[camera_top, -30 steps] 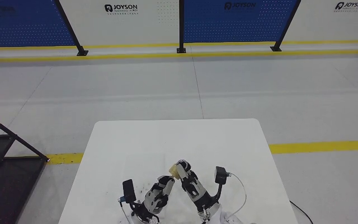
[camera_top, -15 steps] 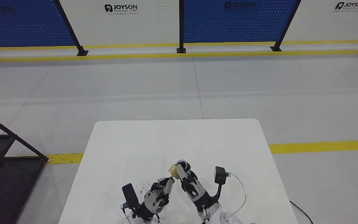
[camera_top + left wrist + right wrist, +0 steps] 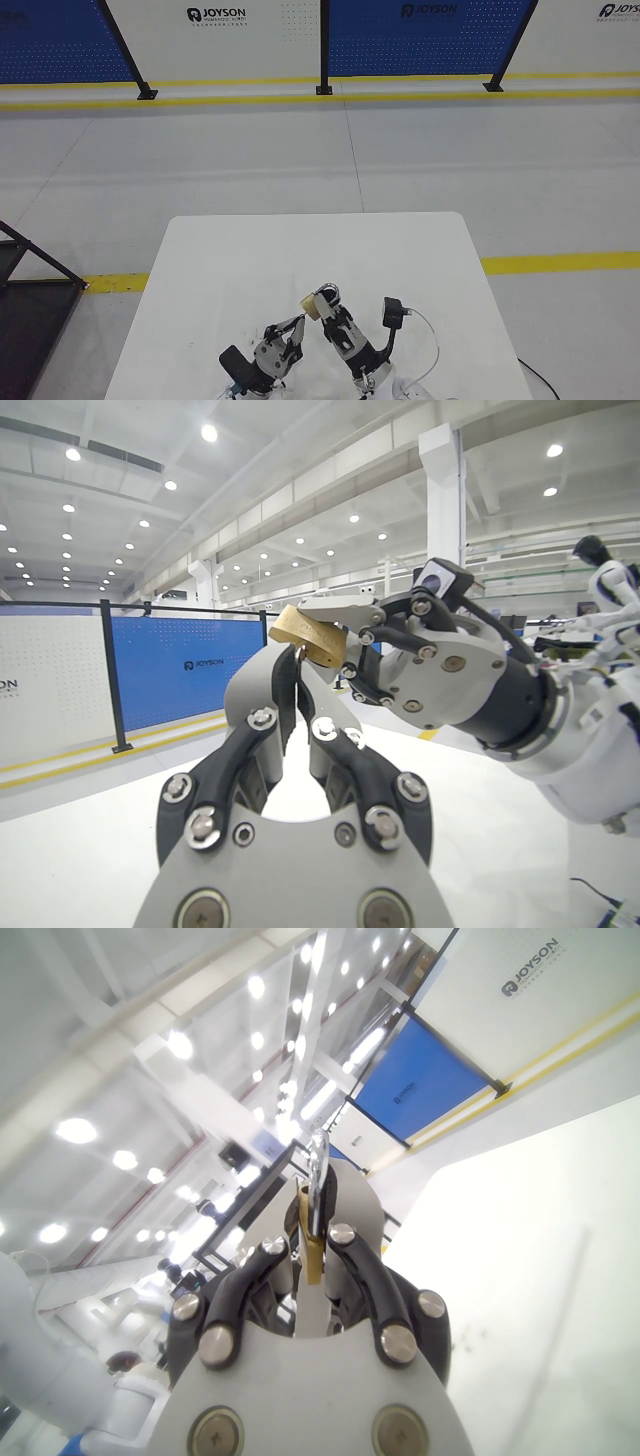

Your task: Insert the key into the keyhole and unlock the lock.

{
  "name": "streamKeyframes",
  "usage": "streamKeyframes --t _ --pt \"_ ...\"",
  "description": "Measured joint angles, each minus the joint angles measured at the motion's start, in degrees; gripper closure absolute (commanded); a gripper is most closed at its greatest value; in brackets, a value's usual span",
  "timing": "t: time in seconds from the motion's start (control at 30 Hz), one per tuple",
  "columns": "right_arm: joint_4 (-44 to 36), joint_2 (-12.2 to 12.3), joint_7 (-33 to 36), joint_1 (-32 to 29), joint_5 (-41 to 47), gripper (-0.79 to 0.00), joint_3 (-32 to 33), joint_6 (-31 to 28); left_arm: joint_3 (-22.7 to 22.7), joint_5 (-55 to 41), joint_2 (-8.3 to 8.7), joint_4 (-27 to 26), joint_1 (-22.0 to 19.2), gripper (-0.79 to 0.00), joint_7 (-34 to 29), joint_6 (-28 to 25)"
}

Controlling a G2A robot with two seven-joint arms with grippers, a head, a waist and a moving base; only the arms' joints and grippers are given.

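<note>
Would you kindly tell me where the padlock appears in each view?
Top view: padlock over the white table's near part, in the right end effector.
Left wrist view: padlock in the right end effector, at the left end effector's tips.
Right wrist view: padlock between its own fingers, shackle outward.
Shared landmark: the white table.

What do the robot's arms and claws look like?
Left gripper and right gripper: grey metal bodies, black curved link bars with silver bolts, pale fingers with black ribbed pads. The right arm is white with a black wrist band.
</note>
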Motion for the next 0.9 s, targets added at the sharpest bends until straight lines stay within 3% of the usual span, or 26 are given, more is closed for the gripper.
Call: streamKeyframes --t 0.1,0.13,0.17,0.37,0.57,0.77,0.9 --pt "-0.03 0.00 0.00 0.01 -0.06 0.000 0.01 0.08 0.41 -0.40 -0.08 0.16 -0.16 0.000 0.46 -0.19" --pt "-0.03 -0.01 -0.02 0.01 -0.08 0.000 0.00 0.10 0.45 -0.61 -0.09 0.16 -0.19 -0.342 0.68 -0.27" --pt "-0.04 -0.01 -0.06 0.01 -0.08 0.000 0.00 0.10 0.50 -0.97 -0.11 0.17 -0.20 -0.757 0.86 -0.52" --pt "-0.05 -0.08 -2.00 0.03 -0.39 0.000 0.61 0.74 0.72 -5.02 0.05 -0.80 0.65 -0.785 1.33 -6.19" --pt "0.86 -0.17 -2.03 0.54 0.28 0.000 1.14 2.14 -2.66 -11.30 1.65 -4.55 4.39 -0.785 -0.01 -19.94" --pt "3.43 -0.44 7.02 3.21 0.98 0.000 -0.48 8.45 -12.69 -20.42 4.50 -8.78 10.29 -0.785 -5.74 -35.95" --pt "6.28 -1.24 14.42 6.51 -1.88 0.000 -4.22 15.56 -20.29 -24.76 5.67 -9.90 13.58 -0.785 -8.23 -37.43"
